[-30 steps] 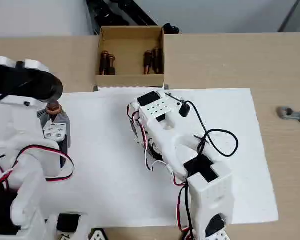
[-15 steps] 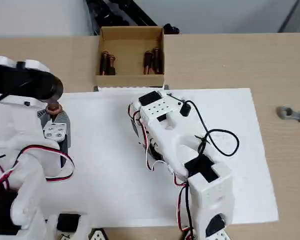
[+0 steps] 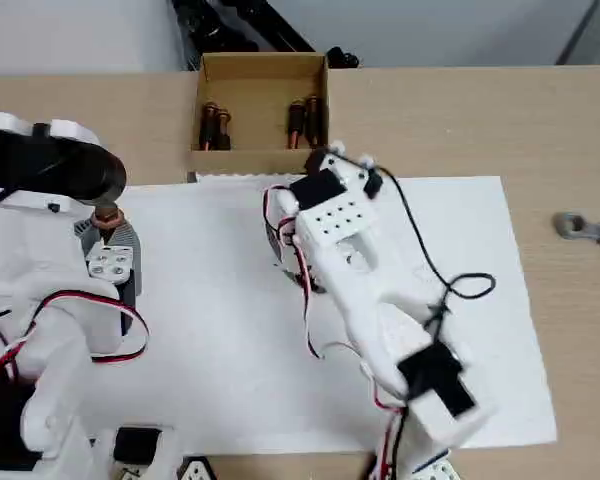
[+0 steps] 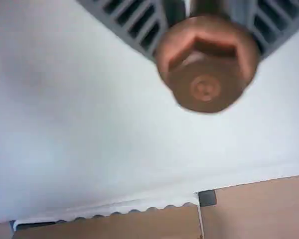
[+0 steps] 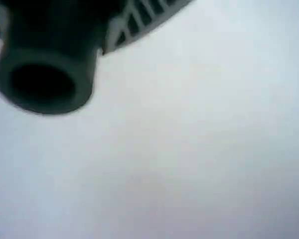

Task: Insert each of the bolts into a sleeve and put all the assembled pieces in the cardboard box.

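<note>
My left gripper (image 3: 108, 238) stands at the left edge of the white sheet, shut on a copper bolt (image 3: 107, 215). The bolt's hex head (image 4: 205, 64) sits between the ribbed grey fingers (image 4: 134, 20). My right gripper (image 5: 65, 25) is shut on a dark sleeve (image 5: 42, 82), whose open end hangs above the sheet. From above, the right arm's wrist (image 3: 330, 205) covers that gripper, just in front of the cardboard box (image 3: 263, 158). Several copper assembled pieces (image 3: 215, 125) lie in the box, at both sides.
The white paper sheet (image 3: 210, 330) covers the middle of the wooden table. A metal wrench (image 3: 585, 228) lies on the bare wood at the far right. Dark equipment (image 3: 230, 25) stands behind the box. The box's near edge (image 4: 139, 224) lies beyond the sheet.
The right arm has swung: its wrist moved back toward the box and slightly right, and its elbow shifted right and toward the front edge. The left arm has stayed still with the bolt.
</note>
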`<state>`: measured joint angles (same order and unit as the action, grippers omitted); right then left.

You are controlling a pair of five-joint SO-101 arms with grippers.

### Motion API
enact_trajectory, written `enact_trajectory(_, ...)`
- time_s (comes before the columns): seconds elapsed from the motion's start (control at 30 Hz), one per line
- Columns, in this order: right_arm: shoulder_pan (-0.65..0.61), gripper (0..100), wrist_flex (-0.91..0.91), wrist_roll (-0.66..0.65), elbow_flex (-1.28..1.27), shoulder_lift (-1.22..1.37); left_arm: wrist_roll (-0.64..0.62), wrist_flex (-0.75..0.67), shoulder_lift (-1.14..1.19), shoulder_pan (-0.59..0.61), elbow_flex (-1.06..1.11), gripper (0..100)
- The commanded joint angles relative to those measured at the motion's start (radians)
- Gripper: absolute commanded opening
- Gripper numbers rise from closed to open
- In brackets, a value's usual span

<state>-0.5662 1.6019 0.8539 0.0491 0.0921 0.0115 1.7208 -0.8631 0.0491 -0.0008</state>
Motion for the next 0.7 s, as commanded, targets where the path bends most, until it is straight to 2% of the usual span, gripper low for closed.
enact_trajectory(0.0,-0.016,0.8,-0.010,-0.140,0.044,-0.182,0.006,-0.052,-0.014,0.002,-0.002,1)
enact_trajectory(0.17,-0.033,0.8,-0.025,-0.397,0.048,-0.414,0.006,-0.101,-0.012,0.000,-0.001,1)
enact_trajectory(0.37,-0.030,0.8,-0.168,-0.652,0.043,-0.684,0.006,-0.190,-0.009,0.000,-0.001,1)
enact_trajectory(0.57,-0.030,0.8,-0.286,-0.832,-0.058,-0.863,0.005,-0.302,-0.008,-0.008,-0.001,1)
enact_trajectory(0.67,-0.030,0.8,-0.349,-0.875,-0.186,-0.960,0.005,-0.348,-0.008,-0.008,-0.001,1)
